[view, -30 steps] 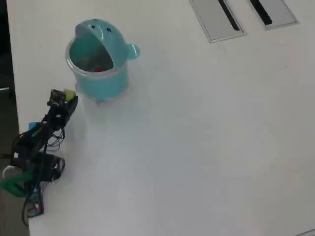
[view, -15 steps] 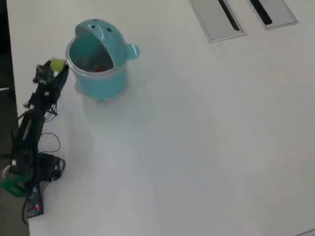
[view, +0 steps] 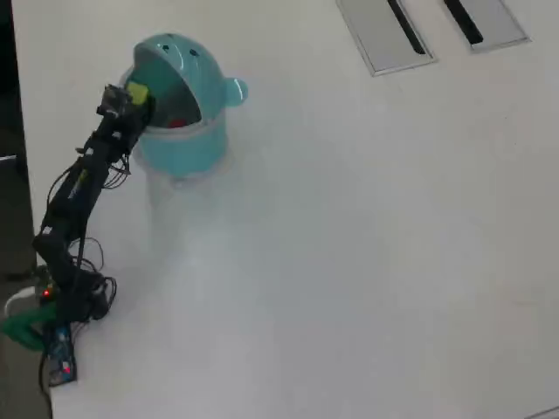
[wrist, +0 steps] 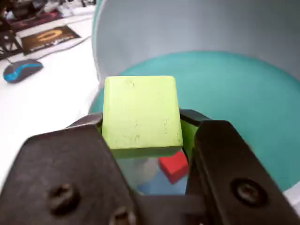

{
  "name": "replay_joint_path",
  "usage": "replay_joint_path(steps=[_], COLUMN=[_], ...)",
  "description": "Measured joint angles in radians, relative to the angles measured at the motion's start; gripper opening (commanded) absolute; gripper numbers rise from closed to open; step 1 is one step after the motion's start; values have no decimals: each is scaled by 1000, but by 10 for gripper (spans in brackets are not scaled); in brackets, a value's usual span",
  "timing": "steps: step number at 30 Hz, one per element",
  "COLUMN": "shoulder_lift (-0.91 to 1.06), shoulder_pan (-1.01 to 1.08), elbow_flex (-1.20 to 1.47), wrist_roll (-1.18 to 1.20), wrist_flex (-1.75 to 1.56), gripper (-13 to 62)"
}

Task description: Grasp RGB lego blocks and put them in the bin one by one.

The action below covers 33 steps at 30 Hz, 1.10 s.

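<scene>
In the wrist view the end effector filled the lower foreground, its two dark jaws clenched on the yellow-green block, one jaw pressed to each side of the cube. The block's flat top face looked toward the camera and it sat square between the jaws. Directly under it, down inside the bin, lay the red block, tilted on the floor of the container, and just beside that a patch of light blue showed, too much hidden by the jaws to say for certain what it was. The teal inner wall of the bin curved behind the held block, with the pale underside of the lid rising above it. Farther off to the left in that view, a blue computer mouse lay on the white bench.

From the overhead view the arm reached from the left edge of the bench up to the bin, and the yellow-green block hung at the rim of its opening. Beyond, near the top edge, two grey slotted panels were set into the bench.
</scene>
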Motion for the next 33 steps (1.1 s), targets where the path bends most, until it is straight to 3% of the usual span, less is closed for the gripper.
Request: replay_joint_path(steps=[2,8,33], shoulder_lift=[-14,-3,328], shoulder_pan=[26,98,63], elbow_flex=[-2,32,463], wrist_roll=[-98,-252,-333], wrist_flex=[-12,-55,-147], gripper=[195,351,320])
